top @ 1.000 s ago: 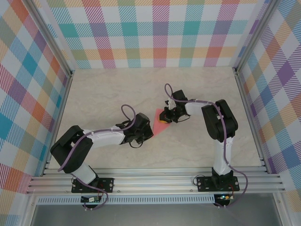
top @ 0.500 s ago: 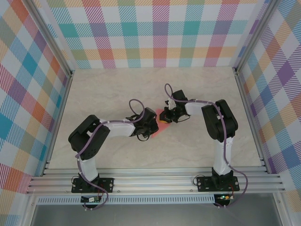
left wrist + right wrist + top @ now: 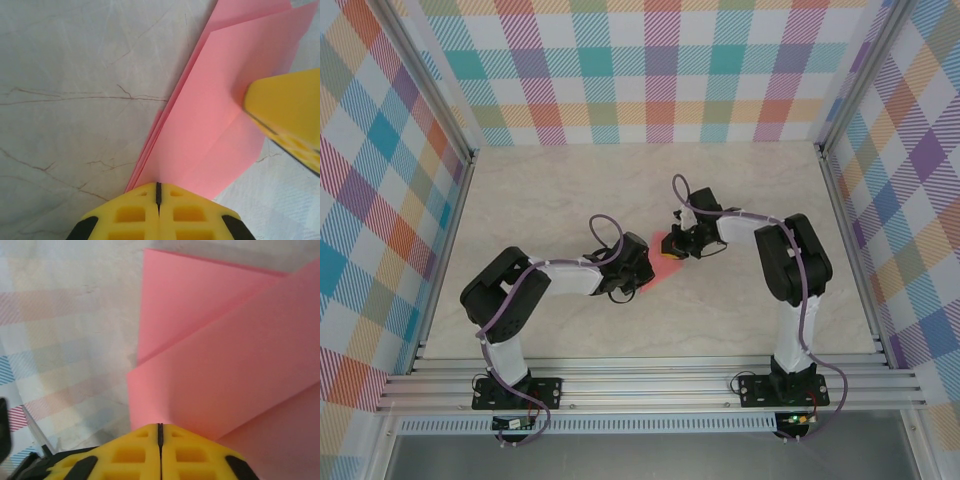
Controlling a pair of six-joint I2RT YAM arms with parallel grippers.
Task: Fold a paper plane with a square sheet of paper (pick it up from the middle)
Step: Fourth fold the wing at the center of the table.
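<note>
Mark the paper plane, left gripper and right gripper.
paper plane (image 3: 220, 100), left wrist view, top flap.
left gripper (image 3: 158, 186), left wrist view, closed fingertip seam.
right gripper (image 3: 160, 427), right wrist view, closed fingertip seam.

black-and-white arms (image 3: 560, 279), purple cables (image 3: 676, 186); yellow fingers (image 3: 131, 216)

This is a robot lab cell. Plaid walls (image 3: 660, 70) enclose a marble-look counter (image 3: 570, 190); aluminium rails (image 3: 650, 385) run at 6 o'clock.
</note>
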